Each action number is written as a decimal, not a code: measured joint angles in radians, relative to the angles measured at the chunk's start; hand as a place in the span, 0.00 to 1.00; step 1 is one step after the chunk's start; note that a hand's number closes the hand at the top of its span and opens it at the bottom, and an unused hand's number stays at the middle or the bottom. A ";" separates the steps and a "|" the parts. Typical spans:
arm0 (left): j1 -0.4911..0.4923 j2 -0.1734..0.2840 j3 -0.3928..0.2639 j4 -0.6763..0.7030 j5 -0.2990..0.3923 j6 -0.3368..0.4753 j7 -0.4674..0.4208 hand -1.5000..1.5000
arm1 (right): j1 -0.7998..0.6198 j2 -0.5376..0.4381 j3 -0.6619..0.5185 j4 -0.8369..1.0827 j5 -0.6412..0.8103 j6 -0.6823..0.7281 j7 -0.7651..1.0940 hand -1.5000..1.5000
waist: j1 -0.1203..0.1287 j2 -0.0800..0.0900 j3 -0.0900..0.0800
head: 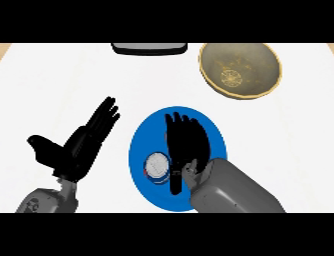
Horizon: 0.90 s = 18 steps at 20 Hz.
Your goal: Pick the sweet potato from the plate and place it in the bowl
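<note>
Where right hand (186, 142) covers plate (142, 145), bowl (241, 69) beyond.

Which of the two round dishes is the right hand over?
The blue plate at the counter's centre: the right hand lies stretched over it. The tan bowl sits apart at the far right, with no hand near.

A white counter (52, 80) is carrying three things — a blue plate (142, 150) sitting near its front middle, a tan bowl (240, 69) lying toward the far right, and a dark grey object (149, 48) resting at the far edge.
</note>
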State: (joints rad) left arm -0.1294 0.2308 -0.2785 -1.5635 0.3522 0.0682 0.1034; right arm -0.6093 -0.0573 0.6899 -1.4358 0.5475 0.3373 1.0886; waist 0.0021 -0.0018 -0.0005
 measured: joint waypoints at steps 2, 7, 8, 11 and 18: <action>-0.004 0.002 0.013 0.013 -0.001 -0.013 -0.004 0.50 | 0.010 -0.005 -0.015 0.012 0.019 0.007 -0.018 0.00 | -0.001 0.001 0.000; -0.010 -0.025 0.019 0.016 -0.024 -0.007 0.000 0.50 | 0.036 0.019 -0.032 0.025 0.071 0.009 -0.029 0.00 | -0.001 0.000 0.000; -0.011 -0.034 0.013 0.009 -0.031 0.000 0.009 0.50 | 0.041 0.024 -0.032 0.038 0.084 0.005 -0.034 0.00 | 0.000 0.001 0.000; 0.001 -0.038 0.018 0.005 -0.039 -0.011 0.010 0.50 | 0.049 0.026 -0.055 0.059 0.118 0.007 -0.054 0.00 | 0.000 0.001 0.000; -0.002 -0.045 0.058 0.016 -0.047 -0.051 0.012 0.50 | 0.059 0.046 -0.070 0.133 0.164 -0.018 -0.089 0.00 | 0.003 0.002 0.000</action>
State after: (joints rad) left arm -0.1319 0.1854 -0.2207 -1.5473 0.3049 0.0176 0.1149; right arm -0.5507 -0.0115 0.6194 -1.3024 0.7111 0.3196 0.9999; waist 0.0046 -0.0001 -0.0001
